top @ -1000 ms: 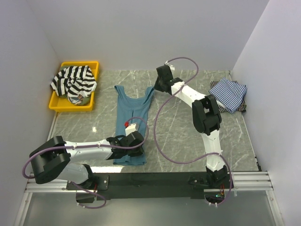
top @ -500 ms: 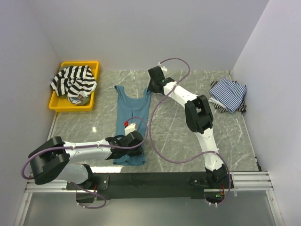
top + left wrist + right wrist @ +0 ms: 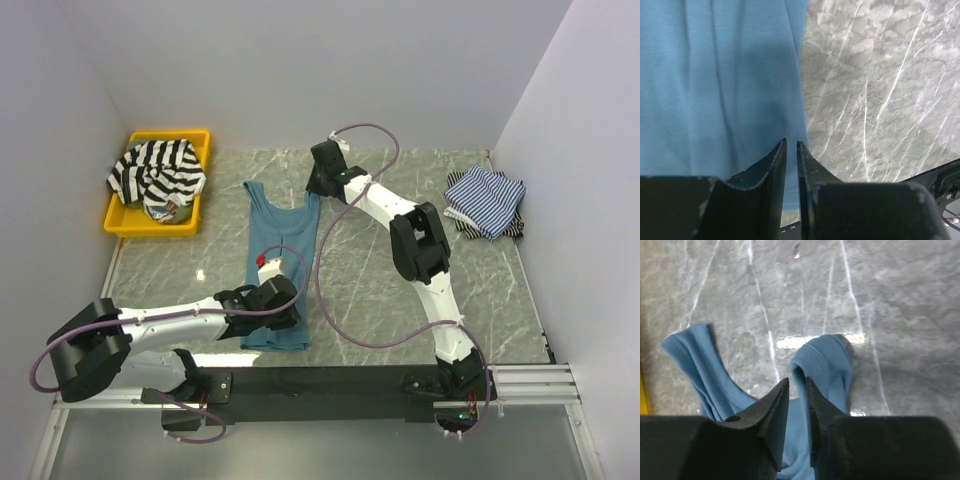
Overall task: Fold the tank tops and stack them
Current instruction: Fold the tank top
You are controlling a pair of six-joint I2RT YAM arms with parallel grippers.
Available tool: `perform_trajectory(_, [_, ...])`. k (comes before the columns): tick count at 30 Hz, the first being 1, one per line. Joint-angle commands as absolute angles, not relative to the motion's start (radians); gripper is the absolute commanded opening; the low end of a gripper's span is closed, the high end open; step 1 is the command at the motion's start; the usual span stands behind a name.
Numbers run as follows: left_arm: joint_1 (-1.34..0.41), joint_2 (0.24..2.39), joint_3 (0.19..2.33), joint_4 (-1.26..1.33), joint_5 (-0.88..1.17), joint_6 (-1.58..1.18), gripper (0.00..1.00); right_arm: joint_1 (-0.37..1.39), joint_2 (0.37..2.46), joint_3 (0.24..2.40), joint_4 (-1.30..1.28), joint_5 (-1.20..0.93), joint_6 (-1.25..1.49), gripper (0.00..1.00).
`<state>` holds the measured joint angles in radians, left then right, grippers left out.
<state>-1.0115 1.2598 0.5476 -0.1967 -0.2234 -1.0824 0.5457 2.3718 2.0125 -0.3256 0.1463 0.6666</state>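
teal tank top (image 3: 278, 240) spread flat down the middle of the marble table (image 3: 500, 290), straps at the far end, hem toward the arm bases. big move up top by the right gripper (image 3: 797, 382): swung leftward over the last second, off bare marble and in over the right-hand strap (image 3: 825, 362). now parked right at that strap, jaws drawn almost together, teal cloth showing in the slit. reads as opening over the strap, no pinch yet.

down at the hem end, a smaller shuffle from the left gripper (image 3: 791, 147): nudged slightly left in the same second, low over the garment's right-hand edge. fingers nearly closed here as well, cloth edge running straight into the gap. no hold there yet either.

so, neither end of the long side in hand yet. probably set for a lengthwise fold across toward the other strap. no fold made yet, nothing stacked.

black-and-white striped top (image 3: 155, 172) heaped in the yellow tray (image 3: 190, 134) at far left, thin-striped tops (image 3: 485, 200) bunched at far right. both well apart from the action.
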Motion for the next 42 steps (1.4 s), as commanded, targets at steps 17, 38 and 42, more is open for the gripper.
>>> perform_trajectory(17, [-0.888,1.074,0.597,-0.311,-0.255,-1.065,0.24,0.555,2.444,2.082,-0.203,-0.040,0.710,0.38])
perform_trajectory(38, [-0.577,1.699,1.309,-0.203,-0.247,-0.686,0.61,0.358,1.803,1.459,-0.100,0.061,0.730,0.51])
perform_trajectory(42, [-0.540,1.863,1.477,-0.216,-0.210,-0.614,0.62,0.336,1.701,1.338,-0.063,0.046,0.727,0.51])
